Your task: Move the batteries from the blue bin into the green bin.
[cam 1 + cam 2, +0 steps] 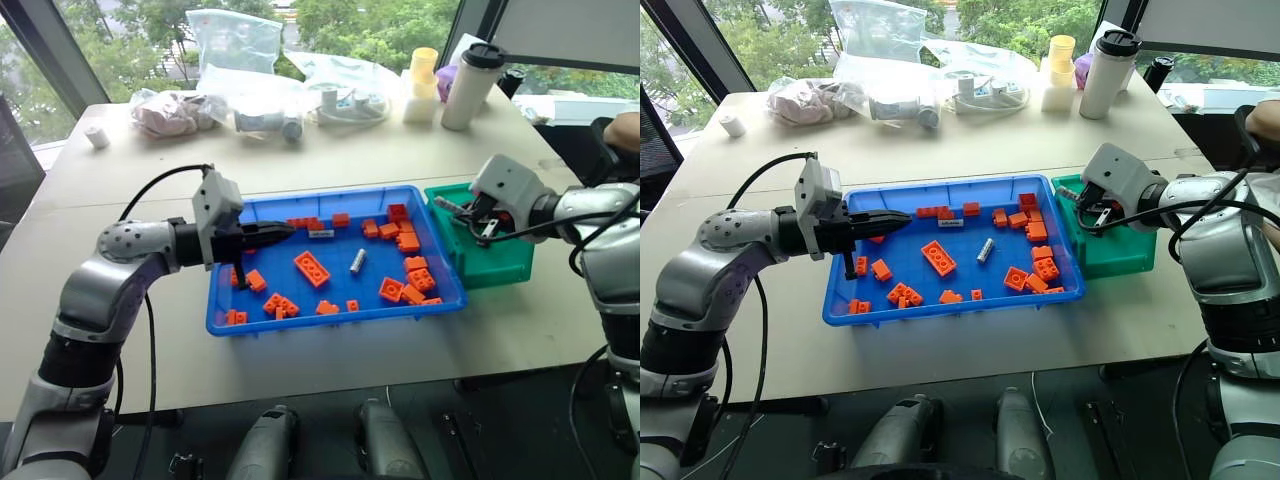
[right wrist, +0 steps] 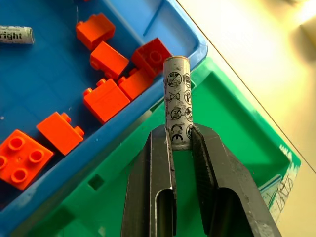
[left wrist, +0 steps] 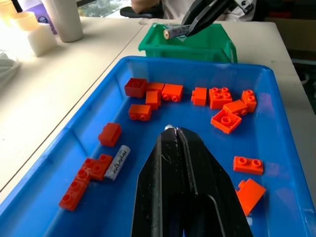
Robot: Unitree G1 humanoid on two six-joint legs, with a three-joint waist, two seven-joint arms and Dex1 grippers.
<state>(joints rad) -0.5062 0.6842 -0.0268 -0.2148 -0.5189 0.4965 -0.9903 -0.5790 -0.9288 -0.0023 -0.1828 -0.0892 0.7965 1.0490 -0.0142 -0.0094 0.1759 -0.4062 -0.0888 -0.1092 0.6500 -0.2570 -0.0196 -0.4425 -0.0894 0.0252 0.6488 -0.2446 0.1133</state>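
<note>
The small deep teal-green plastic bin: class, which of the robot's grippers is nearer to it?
Right. The right gripper hangs directly over the teal-green plastic bin, shut on a silver-grey battery. The left gripper is across the blue plastic tray, over its far-left part.

three batteries (image 2: 177, 104), one blue bin (image 1: 232, 321), one green bin (image 1: 500, 262).

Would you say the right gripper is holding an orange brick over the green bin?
No, the right gripper is clamped on a silver-grey battery, held above the green bin.
</note>
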